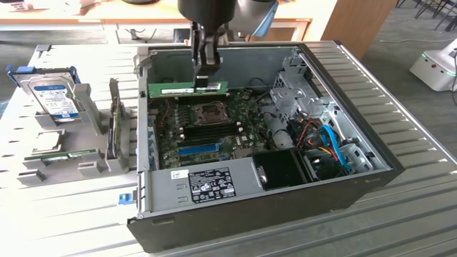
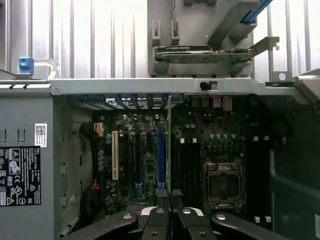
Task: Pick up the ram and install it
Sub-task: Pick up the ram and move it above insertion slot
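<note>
The ram is a long green stick with a pale label, held level above the motherboard near the back wall of the open computer case. My gripper comes straight down from above and is shut on the stick's top edge, right of its middle. In the wrist view the ram shows edge-on as a thin line running away from the gripper, over the board between the blue slot and the dark memory slots beside the CPU socket.
A grey fixture at the exterior view's left holds a hard drive, an upright grey card and another green stick. Inside the case are the power supply, a black fan shroud and blue cables.
</note>
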`<state>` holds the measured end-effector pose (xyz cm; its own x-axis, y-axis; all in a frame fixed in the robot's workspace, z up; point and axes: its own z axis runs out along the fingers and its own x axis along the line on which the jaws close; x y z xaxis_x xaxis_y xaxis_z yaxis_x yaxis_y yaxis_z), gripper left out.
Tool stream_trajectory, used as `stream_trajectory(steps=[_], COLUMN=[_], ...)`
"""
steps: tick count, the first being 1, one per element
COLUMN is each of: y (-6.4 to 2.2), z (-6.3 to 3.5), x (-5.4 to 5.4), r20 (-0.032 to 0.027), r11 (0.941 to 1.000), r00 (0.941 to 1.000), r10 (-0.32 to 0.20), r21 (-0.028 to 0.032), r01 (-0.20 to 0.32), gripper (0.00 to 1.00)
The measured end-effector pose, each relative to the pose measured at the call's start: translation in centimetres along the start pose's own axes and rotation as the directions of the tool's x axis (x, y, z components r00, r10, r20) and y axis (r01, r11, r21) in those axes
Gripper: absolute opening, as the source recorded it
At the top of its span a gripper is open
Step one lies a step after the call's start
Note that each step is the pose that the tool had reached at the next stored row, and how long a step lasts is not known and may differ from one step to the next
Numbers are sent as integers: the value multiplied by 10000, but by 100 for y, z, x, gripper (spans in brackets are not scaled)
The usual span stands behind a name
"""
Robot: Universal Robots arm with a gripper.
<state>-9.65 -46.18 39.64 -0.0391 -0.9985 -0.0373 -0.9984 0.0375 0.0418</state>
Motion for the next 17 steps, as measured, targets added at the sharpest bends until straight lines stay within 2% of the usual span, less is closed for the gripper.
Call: stream_trajectory(steps=[8,17], y=[-226,-419], z=[-9,-17], x=[-9,-16], r20=[0,-1], r11=[10000,10000], r00=[10000,10000], r10=[2,2], r21=[-24,-34], r01=[-2,-2], gripper=[12,12])
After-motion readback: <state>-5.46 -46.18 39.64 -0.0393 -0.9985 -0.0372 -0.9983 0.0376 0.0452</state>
